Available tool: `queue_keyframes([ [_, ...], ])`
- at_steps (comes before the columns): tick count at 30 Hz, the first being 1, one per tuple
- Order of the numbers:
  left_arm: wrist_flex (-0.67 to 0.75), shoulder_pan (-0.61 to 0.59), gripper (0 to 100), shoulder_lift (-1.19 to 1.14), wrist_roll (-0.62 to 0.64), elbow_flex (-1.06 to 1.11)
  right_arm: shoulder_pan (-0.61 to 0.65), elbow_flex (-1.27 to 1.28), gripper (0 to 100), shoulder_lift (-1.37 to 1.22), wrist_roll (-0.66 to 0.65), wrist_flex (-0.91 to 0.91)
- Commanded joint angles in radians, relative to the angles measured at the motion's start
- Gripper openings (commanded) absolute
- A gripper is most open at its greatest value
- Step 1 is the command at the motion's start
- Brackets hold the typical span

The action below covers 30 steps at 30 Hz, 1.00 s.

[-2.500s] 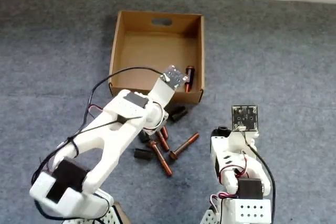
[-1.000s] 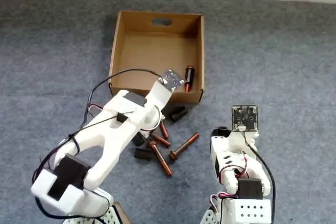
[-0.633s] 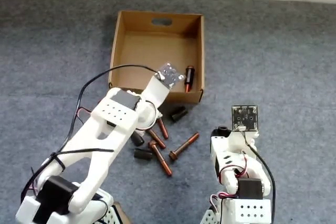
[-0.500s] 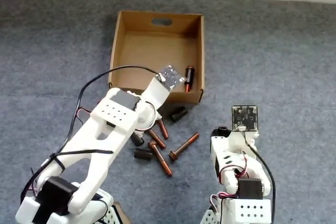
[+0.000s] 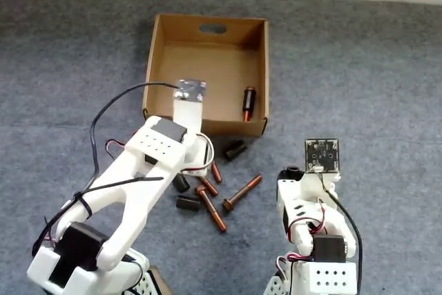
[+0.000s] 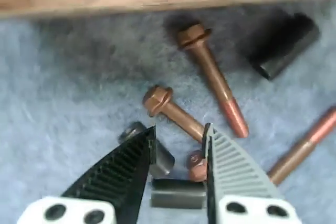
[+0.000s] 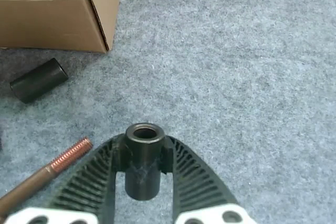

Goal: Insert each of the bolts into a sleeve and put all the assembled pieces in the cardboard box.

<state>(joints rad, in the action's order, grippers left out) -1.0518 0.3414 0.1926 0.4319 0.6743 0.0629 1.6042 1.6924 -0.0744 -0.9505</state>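
- Left gripper: jaws spread and empty, above loose copper-coloured metal bolts and short black cylindrical sleeves on the grey carpet, just before the box's front wall.
- Open brown cardboard box: one bolt-in-sleeve piece lies inside, by its right wall.
- Right gripper: pinching another black sleeve, apart from the box.

Even bright light; soft shadows under bolts.
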Motion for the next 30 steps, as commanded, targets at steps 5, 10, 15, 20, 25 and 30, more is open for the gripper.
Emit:
queue_keyframes([
  [5,0.005,0.001,16,0.001,0.098,-0.004,-0.012,-0.004,0.7,0.008,0.003,0.001],
  [10,0.005,-0.021,16,0.001,0.101,0.012,-0.012,-0.004,0.7,0.008,0.003,-0.001],
  [15,0.026,-0.024,16,-0.001,0.112,0.024,-0.012,-0.004,0.7,0.008,0.003,-0.001],
  [20,0.157,-0.018,16,-0.001,0.235,0.091,-0.012,-0.004,0.7,0.008,0.003,-0.001],
  [25,0.207,-0.025,16,-0.001,0.241,0.101,-0.012,-0.004,0.7,0.008,0.003,-0.001],
  [30,0.206,-0.024,16,-0.001,0.242,0.102,-0.012,-0.004,0.7,0.008,0.003,-0.001],
])
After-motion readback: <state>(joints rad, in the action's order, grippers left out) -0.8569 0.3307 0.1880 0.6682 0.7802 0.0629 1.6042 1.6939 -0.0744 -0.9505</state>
